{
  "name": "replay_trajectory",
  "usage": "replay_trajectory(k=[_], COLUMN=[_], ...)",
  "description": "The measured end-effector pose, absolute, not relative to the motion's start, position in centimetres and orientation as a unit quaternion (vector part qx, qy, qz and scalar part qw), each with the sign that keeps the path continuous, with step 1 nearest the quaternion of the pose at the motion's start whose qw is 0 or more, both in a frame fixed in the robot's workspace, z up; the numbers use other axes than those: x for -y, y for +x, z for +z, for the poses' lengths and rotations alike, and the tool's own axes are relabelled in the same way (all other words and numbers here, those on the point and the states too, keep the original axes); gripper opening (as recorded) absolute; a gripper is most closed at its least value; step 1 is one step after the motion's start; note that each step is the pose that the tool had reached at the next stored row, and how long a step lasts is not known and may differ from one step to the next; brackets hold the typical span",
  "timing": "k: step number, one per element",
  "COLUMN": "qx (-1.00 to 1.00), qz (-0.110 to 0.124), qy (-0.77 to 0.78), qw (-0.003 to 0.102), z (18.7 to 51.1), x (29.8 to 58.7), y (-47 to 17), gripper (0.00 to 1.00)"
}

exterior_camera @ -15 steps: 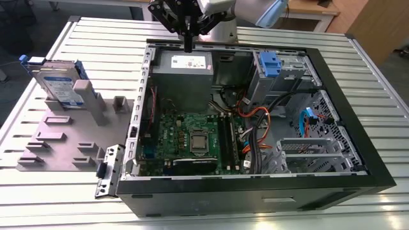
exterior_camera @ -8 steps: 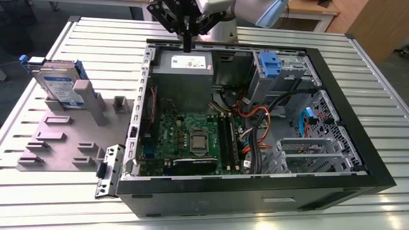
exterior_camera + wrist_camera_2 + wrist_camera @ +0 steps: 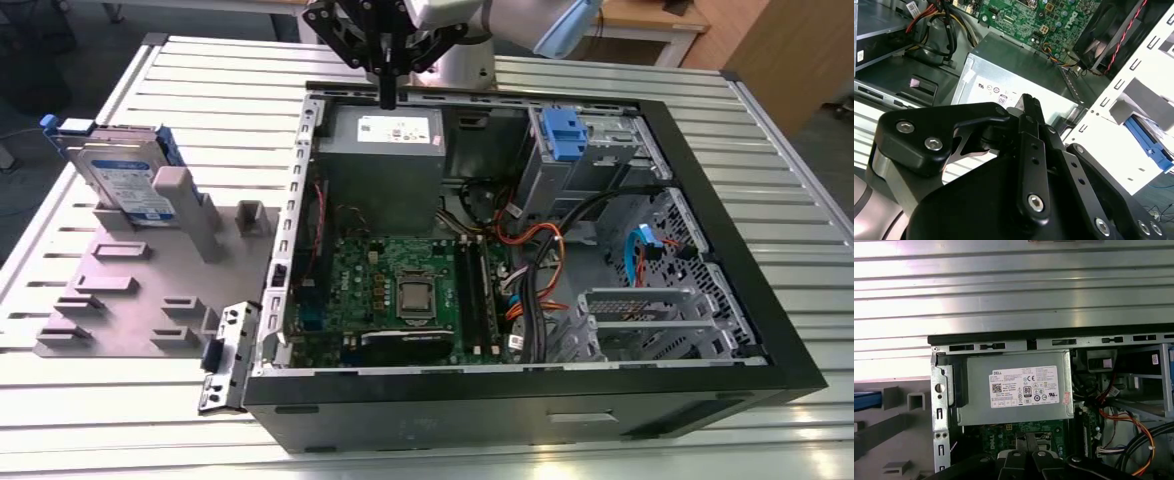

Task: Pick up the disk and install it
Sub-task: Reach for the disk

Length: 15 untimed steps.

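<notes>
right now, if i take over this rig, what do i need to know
Gripper: jaws shut, holding nothing, above the power supply at the edge of the open case.
Disk: upright in the grey fixture outside the case, at the exterior view's left.
Done: nothing visible.
Left: the disk is not yet picked up or installed.

I see a white sticker (image 3: pixel 1024 386) on the grey power-supply box (image 3: pixel 979 410), carrying small black print, a barcode and certification marks; I can't read any of it reliably. The disk (image 3: pixel 114 150), upright in the grey fixture (image 3: pixel 120 290), bears a white-and-blue label (image 3: pixel 140 200) whose print is too small to read.
</notes>
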<state>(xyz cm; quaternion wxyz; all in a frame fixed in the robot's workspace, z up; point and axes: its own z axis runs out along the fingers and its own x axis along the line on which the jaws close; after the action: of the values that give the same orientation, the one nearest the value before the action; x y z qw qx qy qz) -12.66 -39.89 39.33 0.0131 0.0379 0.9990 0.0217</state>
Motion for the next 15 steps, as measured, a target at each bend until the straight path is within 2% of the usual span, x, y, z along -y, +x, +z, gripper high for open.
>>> replay_trajectory(k=[15], qx=[-0.999], qz=[0.022], qy=[0.038], qw=[0.013], z=[39.33], x=[39.9], y=[-13.37], gripper=[0.11])
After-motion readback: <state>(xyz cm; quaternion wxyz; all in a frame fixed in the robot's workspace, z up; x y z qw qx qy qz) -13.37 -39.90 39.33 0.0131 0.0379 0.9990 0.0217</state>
